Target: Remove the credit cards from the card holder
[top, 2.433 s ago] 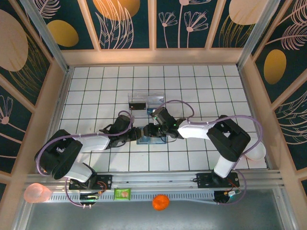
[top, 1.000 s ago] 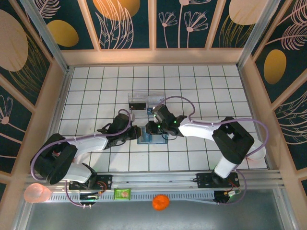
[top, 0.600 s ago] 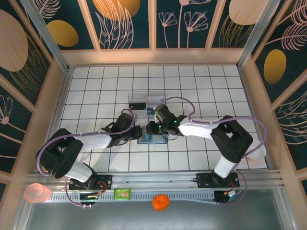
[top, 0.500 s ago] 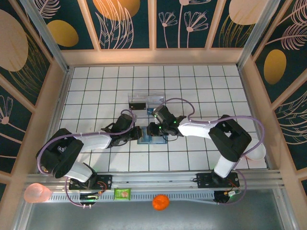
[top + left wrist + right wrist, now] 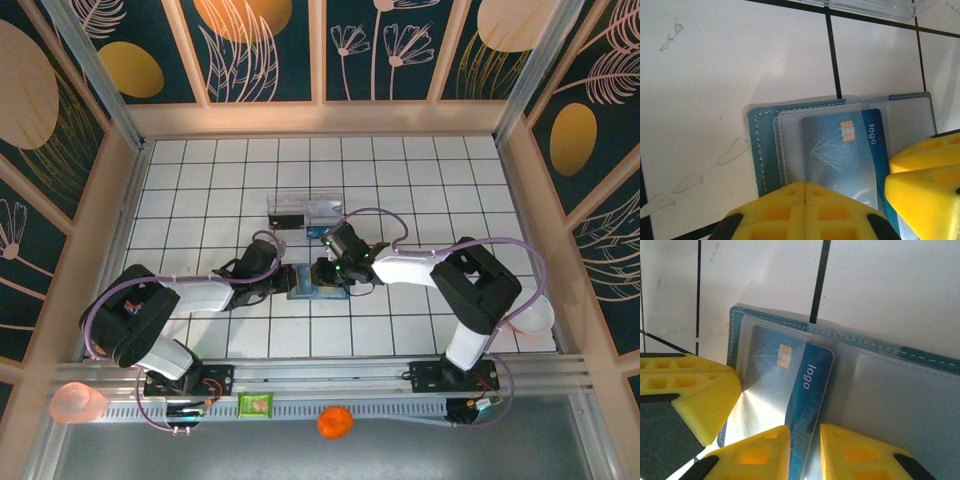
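The card holder [image 5: 314, 290] lies open on the white tiles, teal with clear sleeves [image 5: 762, 150] [image 5: 900, 390]. A blue credit card [image 5: 840, 155] [image 5: 812, 385] with a chip and the word "logo" sits partly in a sleeve, one long blue strip sticking out. My left gripper [image 5: 290, 277] [image 5: 805, 195] is shut, its tips down on the sleeve at the card's near end. My right gripper [image 5: 322, 272] [image 5: 805, 450] stands over the holder from the other side, its fingers a narrow gap apart, open astride the card's bare edge. The two grippers almost touch.
A clear plastic tray [image 5: 305, 209] [image 5: 870, 5] stands just behind the holder. A white bowl [image 5: 532, 318] sits at the right edge. On the front rail lie a pink cup [image 5: 78, 402], a green packet [image 5: 256, 404] and an orange ball [image 5: 335, 422].
My left gripper has closed and edged right onto the holder. The right gripper has moved lower and across at the card and narrowed its gap.
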